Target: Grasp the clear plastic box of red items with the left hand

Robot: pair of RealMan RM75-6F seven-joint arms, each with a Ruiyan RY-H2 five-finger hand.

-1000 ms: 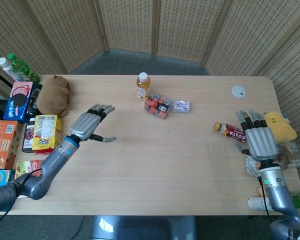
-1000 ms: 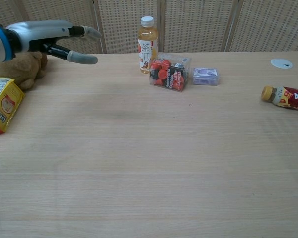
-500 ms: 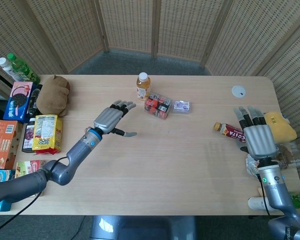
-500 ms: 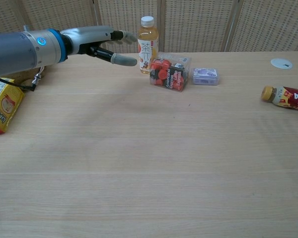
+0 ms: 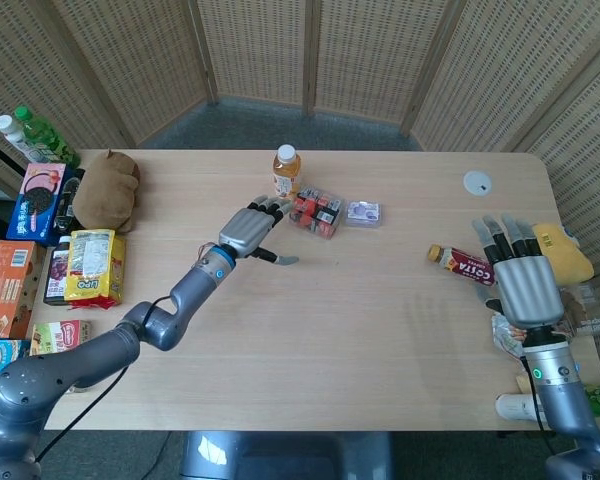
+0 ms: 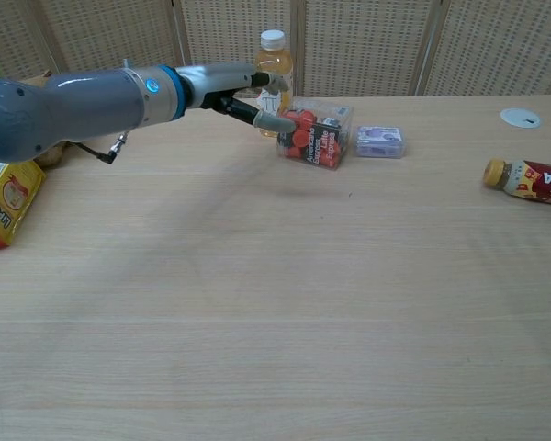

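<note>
The clear plastic box of red items (image 5: 315,212) (image 6: 315,133) sits on the far middle of the table, with black labels showing among the red pieces. My left hand (image 5: 252,229) (image 6: 243,90) is open just left of the box, fingers stretched toward it and thumb spread below; its fingertips are close to the box's left side, and contact cannot be told. My right hand (image 5: 518,274) is open with fingers spread at the right edge of the table, far from the box, seen only in the head view.
An orange tea bottle (image 5: 286,171) (image 6: 273,81) stands just behind the left hand. A small clear case (image 5: 362,212) (image 6: 379,141) lies right of the box. A brown drink bottle (image 5: 460,265) (image 6: 528,180) lies near the right hand. Snack packs (image 5: 90,265) and a brown plush (image 5: 107,189) crowd the left edge.
My left arm has reached right and forward across the table, from the left side to right beside the box. The right hand has barely moved.
</note>
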